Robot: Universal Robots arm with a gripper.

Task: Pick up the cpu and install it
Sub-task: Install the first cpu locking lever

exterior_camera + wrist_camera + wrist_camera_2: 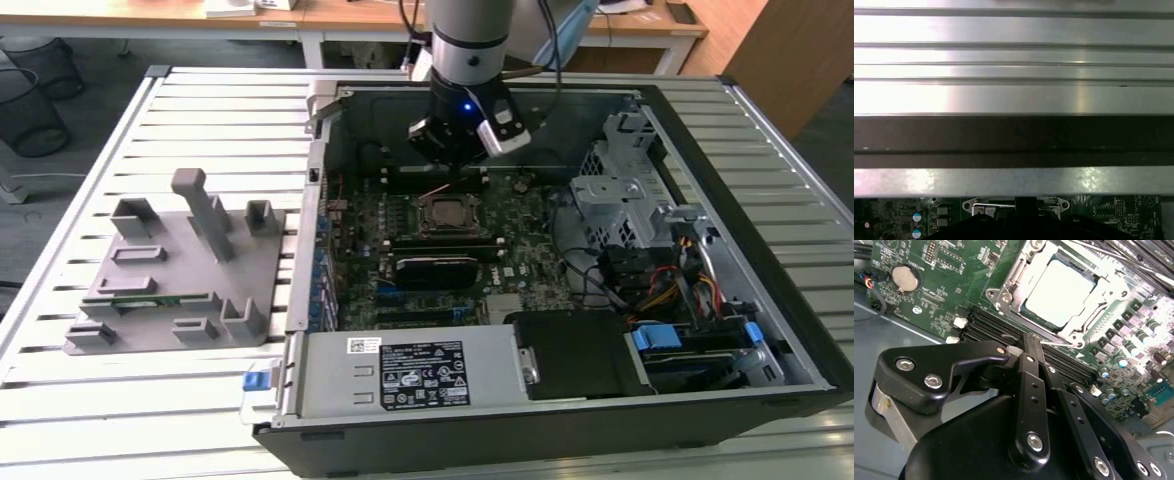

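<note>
Inside the open computer case on the desk, the cpu lies seated in the socket. The tool, narrowed and holding nothing, hangs just beside it, toward the case's back wall.

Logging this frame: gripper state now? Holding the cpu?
Gripper: shut, empty. The cpu sits in the socket.
</note>
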